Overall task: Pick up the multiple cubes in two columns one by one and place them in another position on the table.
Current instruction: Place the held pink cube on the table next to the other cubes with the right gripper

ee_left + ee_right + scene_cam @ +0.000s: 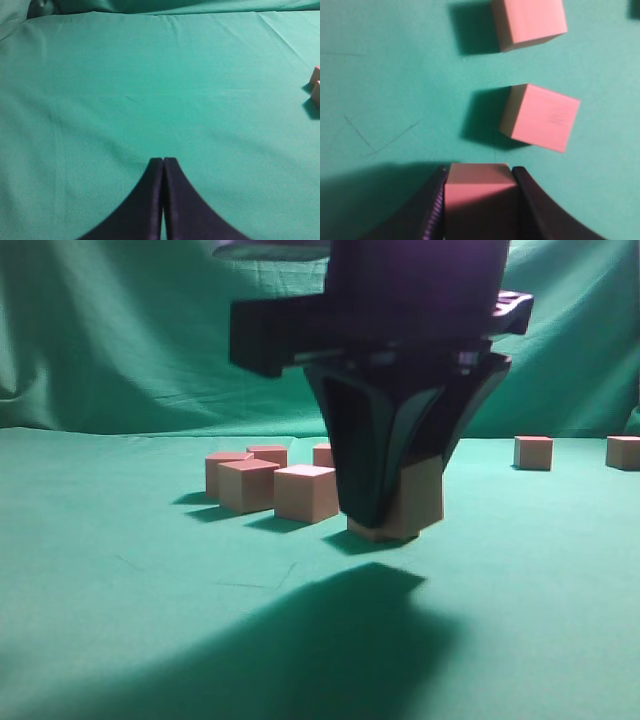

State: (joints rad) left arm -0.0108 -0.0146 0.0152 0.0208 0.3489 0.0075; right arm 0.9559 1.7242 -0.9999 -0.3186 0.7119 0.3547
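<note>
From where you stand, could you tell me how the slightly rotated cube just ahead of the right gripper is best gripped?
Take the rotated cube from straight above, fingers on two opposite side faces. It sits skewed to the held cube in the right gripper, so I would turn the wrist to match. Its neighbour stands apart, probably leaving finger room.

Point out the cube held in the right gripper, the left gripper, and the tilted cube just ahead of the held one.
held cube [477, 187], right wrist view, top face.
left gripper [163, 161], left wrist view, between the closed fingertips.
tilted cube [545, 117], right wrist view, top face.
</note>
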